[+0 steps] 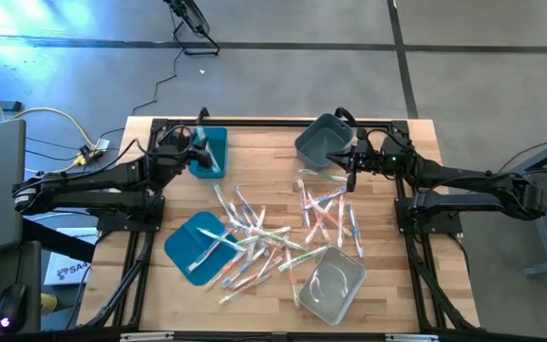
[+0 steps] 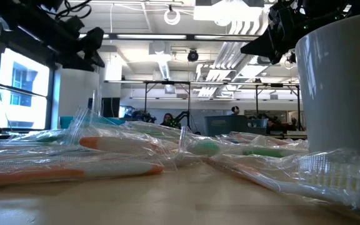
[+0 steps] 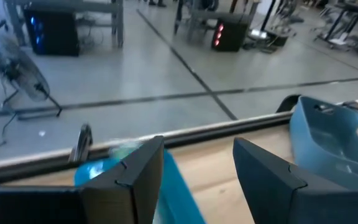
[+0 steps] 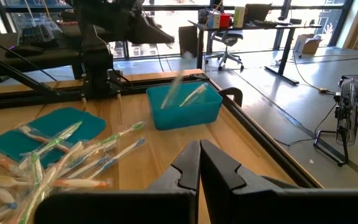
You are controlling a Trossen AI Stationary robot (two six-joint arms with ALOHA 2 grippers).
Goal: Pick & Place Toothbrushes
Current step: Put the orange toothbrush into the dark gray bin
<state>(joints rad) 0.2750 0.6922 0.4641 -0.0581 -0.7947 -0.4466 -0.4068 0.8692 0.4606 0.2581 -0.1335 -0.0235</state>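
Many toothbrushes (image 1: 264,233) in clear wrappers lie strewn across the middle of the wooden table, and several rest on the flat teal lid (image 1: 196,245). My left gripper (image 3: 191,177) is open and empty above the teal bin (image 1: 212,152) at the far left. A few toothbrushes (image 4: 188,96) lie in that bin, and one shows as a blur over it. My right gripper (image 4: 199,167) is shut with nothing in it. It stays above the table beside the grey bin (image 1: 321,141) at the far right.
Another grey bin (image 1: 332,285) stands near the front right; in the low view it rises large at the right (image 2: 339,87). The far grey bin also shows in the left wrist view (image 3: 331,143). Dark frame rails (image 1: 283,123) run along the table's edges.
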